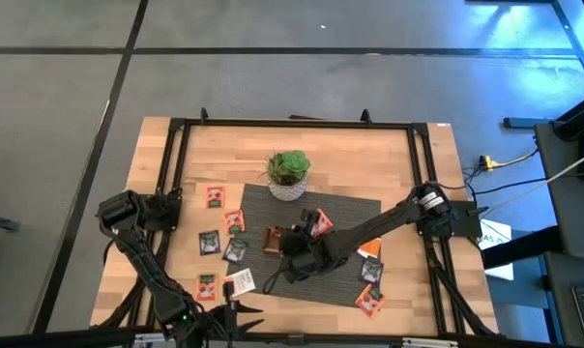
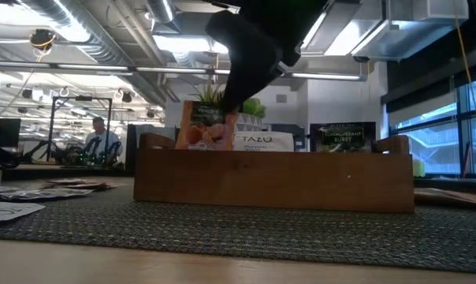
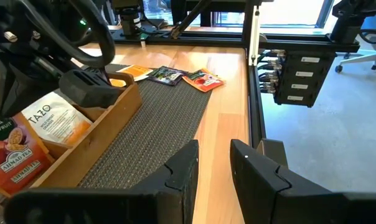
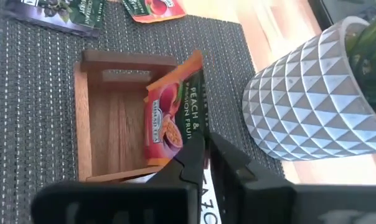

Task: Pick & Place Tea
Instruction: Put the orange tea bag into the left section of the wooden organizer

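Note:
A long wooden tray lies on the dark mat. An orange-red tea sachet stands tilted in its end compartment, lower part hidden behind the tray wall. My right gripper reaches in from the table's right and is closed on that sachet's upper corner. A white sachet and a dark one stand in the other compartments. My left gripper waits open near the table's front edge with nothing between its fingers. My right gripper pinches the orange-red sachet's upper corner between its two fingers, with a narrow gap showing between them. The fingers come slanting down from above and from the table's right. The sachet stands on edge inside the tray's end compartment, leaning.
A white faceted plant pot stands just beyond the tray, close to my right gripper. Loose sachets lie left of the mat and on its right part. A black frame borders the table.

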Tool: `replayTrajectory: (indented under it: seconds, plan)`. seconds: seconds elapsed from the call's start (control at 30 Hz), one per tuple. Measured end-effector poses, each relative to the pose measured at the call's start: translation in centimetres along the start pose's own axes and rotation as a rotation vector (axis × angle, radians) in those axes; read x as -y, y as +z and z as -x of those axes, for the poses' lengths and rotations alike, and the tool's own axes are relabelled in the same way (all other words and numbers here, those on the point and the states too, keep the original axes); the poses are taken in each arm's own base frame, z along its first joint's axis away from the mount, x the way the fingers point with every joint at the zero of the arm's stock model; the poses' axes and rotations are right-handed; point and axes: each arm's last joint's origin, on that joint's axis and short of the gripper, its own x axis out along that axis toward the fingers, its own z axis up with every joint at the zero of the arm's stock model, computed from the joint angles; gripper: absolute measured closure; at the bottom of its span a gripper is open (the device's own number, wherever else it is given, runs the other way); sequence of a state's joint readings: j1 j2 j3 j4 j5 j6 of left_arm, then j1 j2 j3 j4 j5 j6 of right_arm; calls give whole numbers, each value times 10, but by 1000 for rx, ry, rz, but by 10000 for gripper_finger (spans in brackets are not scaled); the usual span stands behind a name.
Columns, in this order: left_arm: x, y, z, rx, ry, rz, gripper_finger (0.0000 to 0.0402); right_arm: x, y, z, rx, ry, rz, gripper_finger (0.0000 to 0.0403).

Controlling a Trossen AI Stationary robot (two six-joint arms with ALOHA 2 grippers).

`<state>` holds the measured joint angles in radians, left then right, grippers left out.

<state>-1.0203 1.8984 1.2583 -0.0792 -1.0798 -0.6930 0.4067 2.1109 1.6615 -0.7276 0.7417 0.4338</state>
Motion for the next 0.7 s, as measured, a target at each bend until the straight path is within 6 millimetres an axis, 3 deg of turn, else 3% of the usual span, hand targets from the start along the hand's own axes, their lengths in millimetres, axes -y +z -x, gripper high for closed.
replayTrajectory:
  seconds: [0.37,0.5,0.7]
  plan:
    - [0,0,0,0,0,1,313,3,2,1,3,-7,16,313]
    - [0,0,0,-1,2,0,313,-12,5,33,78,63,39,308]
    - [-1,1,-3,-16,-11,20,313,-48,-27,85,98,179,155,314]
